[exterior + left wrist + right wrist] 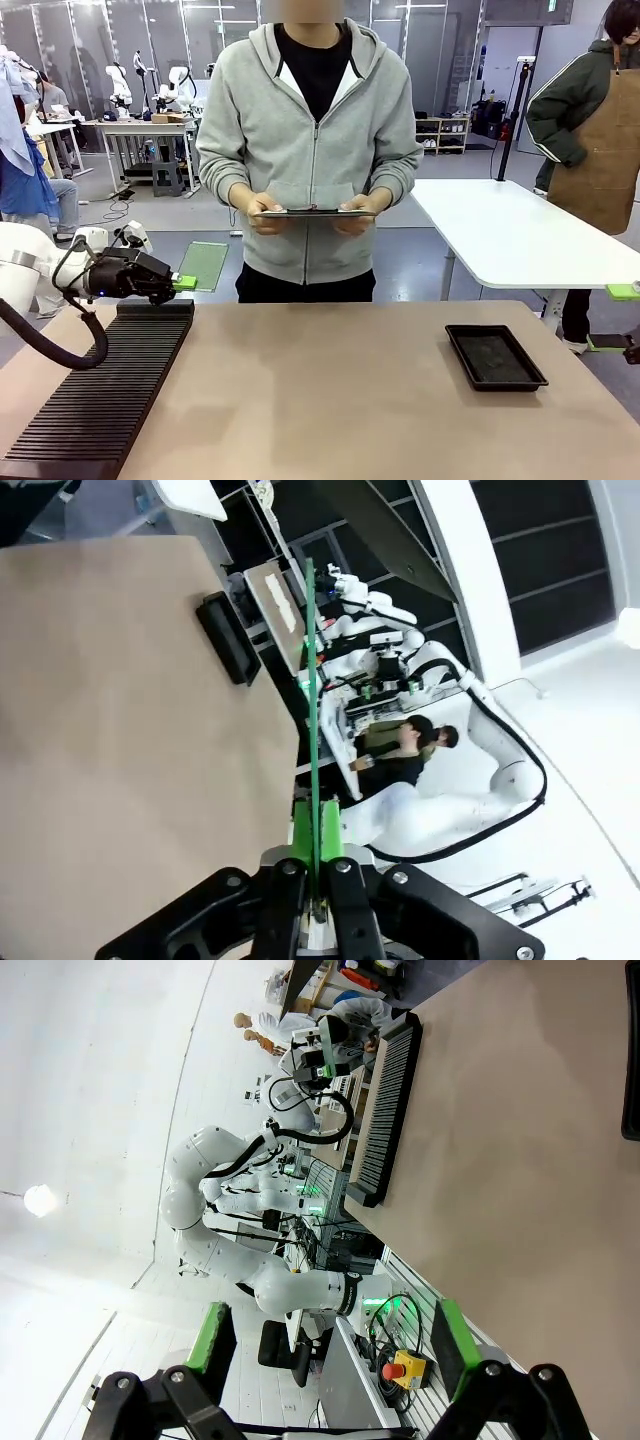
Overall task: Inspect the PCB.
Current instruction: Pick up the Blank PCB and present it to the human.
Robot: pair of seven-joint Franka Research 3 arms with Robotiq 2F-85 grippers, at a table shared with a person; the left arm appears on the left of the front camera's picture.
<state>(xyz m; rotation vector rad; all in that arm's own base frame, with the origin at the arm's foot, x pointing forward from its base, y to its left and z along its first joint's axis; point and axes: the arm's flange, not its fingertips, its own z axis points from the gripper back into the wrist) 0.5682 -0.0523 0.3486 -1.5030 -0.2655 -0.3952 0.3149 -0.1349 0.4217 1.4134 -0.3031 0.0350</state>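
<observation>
The PCB [203,265] is a thin pale green board held upright above the table's far left edge, just past the end of the rack. My left gripper [183,283] is shut on its lower edge. Along the left wrist view the PCB [312,700] shows edge-on as a thin green line rising from between the green pads of my left gripper [317,842]. My right gripper [330,1345] is open with nothing between its fingers. It hangs off the table's right edge, where my right gripper [622,318] pokes in.
A person stands across the table holding a dark tablet [315,212] flat in both hands. A black slotted rack [100,390] lies along the left side, and a small black tray [495,357] sits at the right. Another person stands at the far right.
</observation>
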